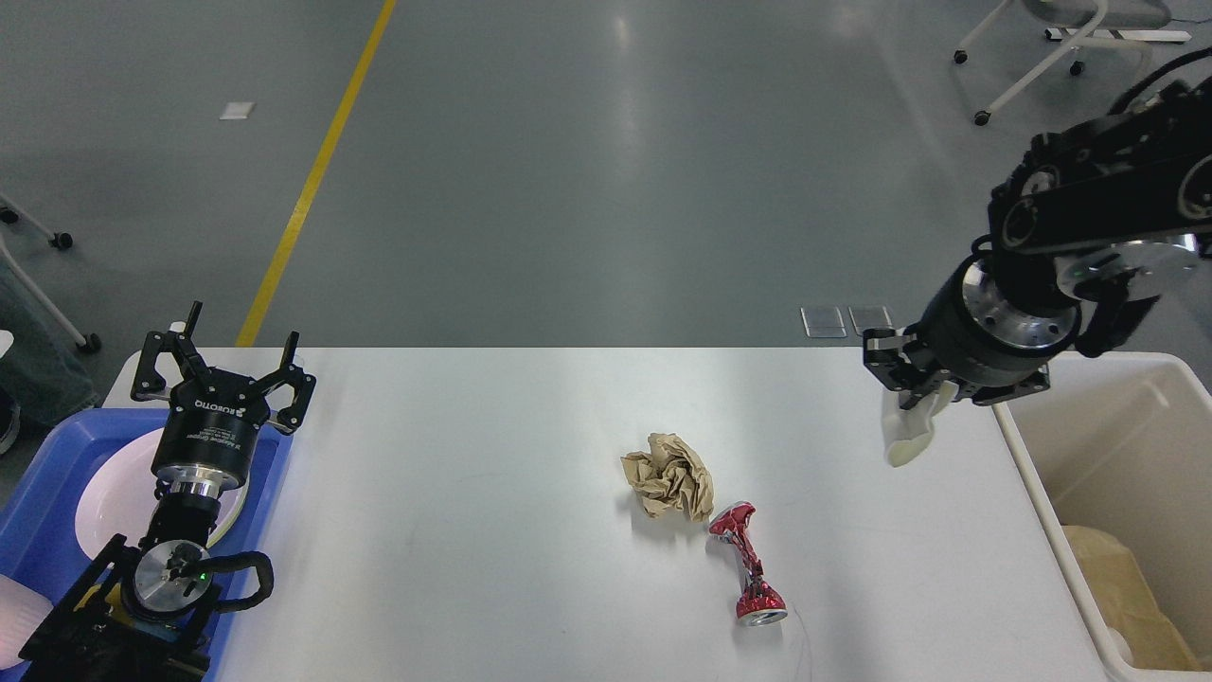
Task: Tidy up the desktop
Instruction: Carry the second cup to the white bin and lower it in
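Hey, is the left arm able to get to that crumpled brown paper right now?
Probably yes. The left gripper is open and holds nothing, and the desktop between it and the crumpled brown paper is bare. Whether the arm stretches that far is uncertain.

A glossy grey floor (587, 170) is being crossed by a yellow line (317, 170) and brightened by soft overhead glare, while a white wheeled chair base (1042, 57) is being shown at the far right.

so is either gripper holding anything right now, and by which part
The right gripper pinches a crumpled white scrap by its top edge; the left gripper is open and empty.
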Action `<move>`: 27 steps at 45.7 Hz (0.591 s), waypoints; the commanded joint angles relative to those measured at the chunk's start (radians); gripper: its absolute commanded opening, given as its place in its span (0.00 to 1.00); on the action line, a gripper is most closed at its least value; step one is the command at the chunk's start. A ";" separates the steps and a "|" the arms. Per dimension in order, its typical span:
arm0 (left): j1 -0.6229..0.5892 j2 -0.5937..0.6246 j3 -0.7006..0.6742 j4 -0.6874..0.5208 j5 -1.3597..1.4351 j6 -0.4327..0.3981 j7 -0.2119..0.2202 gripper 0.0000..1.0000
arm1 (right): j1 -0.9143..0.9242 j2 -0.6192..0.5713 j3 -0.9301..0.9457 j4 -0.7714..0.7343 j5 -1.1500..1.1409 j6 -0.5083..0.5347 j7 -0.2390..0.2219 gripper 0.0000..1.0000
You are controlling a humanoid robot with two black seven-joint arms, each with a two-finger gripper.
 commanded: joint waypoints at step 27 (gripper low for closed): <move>0.000 0.000 0.000 0.000 0.000 0.000 -0.001 0.96 | -1.022 -0.387 0.259 -0.867 -0.049 -0.117 0.009 0.00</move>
